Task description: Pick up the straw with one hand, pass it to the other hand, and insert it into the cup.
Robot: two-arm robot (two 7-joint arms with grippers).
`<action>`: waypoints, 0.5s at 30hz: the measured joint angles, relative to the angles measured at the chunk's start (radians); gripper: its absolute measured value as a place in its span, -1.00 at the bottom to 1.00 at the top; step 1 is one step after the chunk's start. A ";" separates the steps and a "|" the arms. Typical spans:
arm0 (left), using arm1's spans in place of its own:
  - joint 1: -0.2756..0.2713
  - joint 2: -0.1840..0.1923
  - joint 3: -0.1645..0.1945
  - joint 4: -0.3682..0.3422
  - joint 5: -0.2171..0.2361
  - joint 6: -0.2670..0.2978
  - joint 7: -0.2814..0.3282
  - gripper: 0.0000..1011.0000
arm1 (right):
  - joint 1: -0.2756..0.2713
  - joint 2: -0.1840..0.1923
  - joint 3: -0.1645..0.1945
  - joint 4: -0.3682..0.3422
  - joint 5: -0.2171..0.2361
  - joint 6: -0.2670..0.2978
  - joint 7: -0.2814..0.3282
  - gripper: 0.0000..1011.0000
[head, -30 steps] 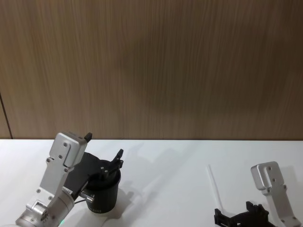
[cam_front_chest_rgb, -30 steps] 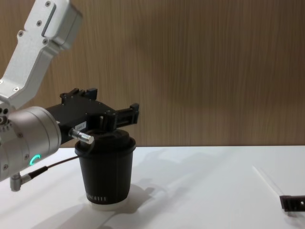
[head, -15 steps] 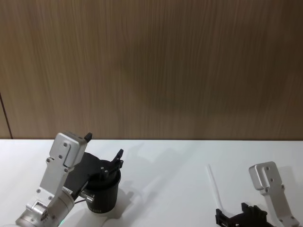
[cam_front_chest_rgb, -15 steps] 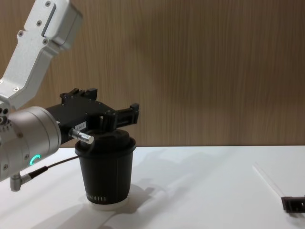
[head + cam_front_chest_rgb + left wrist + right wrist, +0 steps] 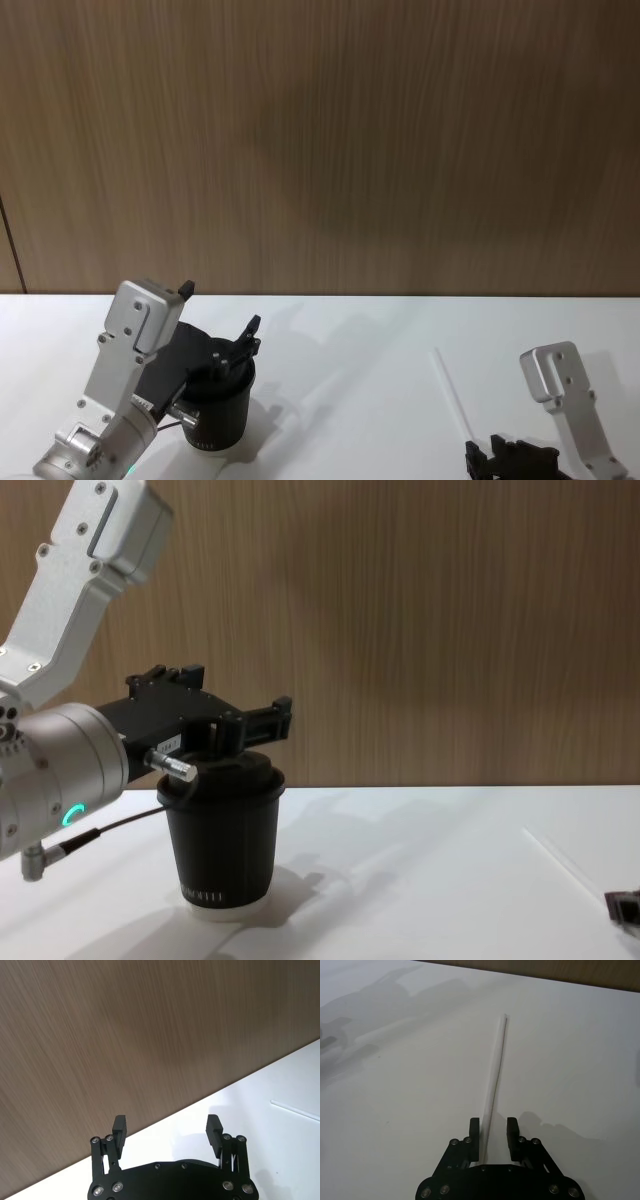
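Note:
The black cup with its domed lid stands at the left of the white table. My left gripper hovers open just over the lid, holding nothing. The thin white straw lies flat on the table at the right. My right gripper sits low at the straw's near end, closing. The straw runs between its two fingers, close to one of them, and points away toward the wall.
The white table ends at a brown wood-panel wall. Bare table lies between the cup and the straw. The left arm's silver wrist with a teal light and a cable stands beside the cup.
My right gripper has been closing its fingers and has shifted slightly to the left, at the same height. The straw has shifted very slightly. The left arm and the cup have not moved.

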 joint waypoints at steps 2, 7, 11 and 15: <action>0.000 0.000 0.000 0.000 0.000 0.000 0.000 0.98 | 0.000 0.000 0.000 -0.001 -0.001 0.002 0.001 -0.34; 0.000 0.000 0.000 0.000 0.000 0.000 0.000 0.98 | -0.002 -0.003 -0.001 -0.005 -0.003 0.008 0.008 -0.68; 0.000 0.000 0.000 0.000 0.000 0.000 0.000 0.98 | -0.003 -0.004 -0.002 -0.008 -0.005 0.011 0.012 -0.90; 0.000 0.000 0.000 0.000 0.000 0.000 0.000 0.98 | -0.005 -0.005 -0.002 -0.010 -0.006 0.013 0.016 -1.00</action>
